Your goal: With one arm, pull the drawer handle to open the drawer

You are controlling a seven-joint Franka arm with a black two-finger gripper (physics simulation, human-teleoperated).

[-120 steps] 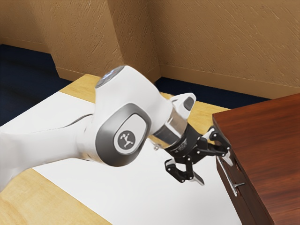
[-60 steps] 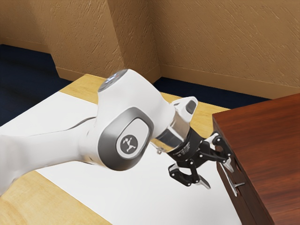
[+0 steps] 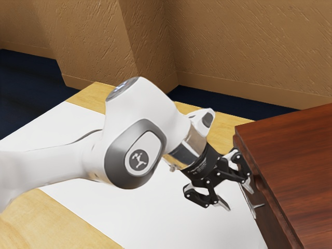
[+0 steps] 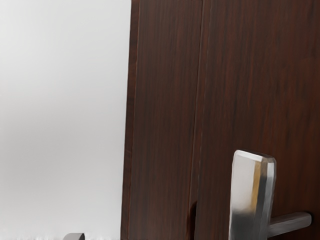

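drawer handle (image 3: 255,206) lies just beside the wide-spread tool (image 3: 236,195).

Dark red-brown grained wooden drawer (image 3: 295,150) is bearing a brushed silver metal handle (image 4: 252,195); plain white mat (image 3: 129,218) is covering tan table (image 3: 46,228).

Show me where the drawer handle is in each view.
Exterior view: the drawer handle is a metal bar on the dark cabinet front, lower right.
Wrist view: the drawer handle sticks out from the same wood front.
Shared landmark: the cabinet's edge against the white mat.
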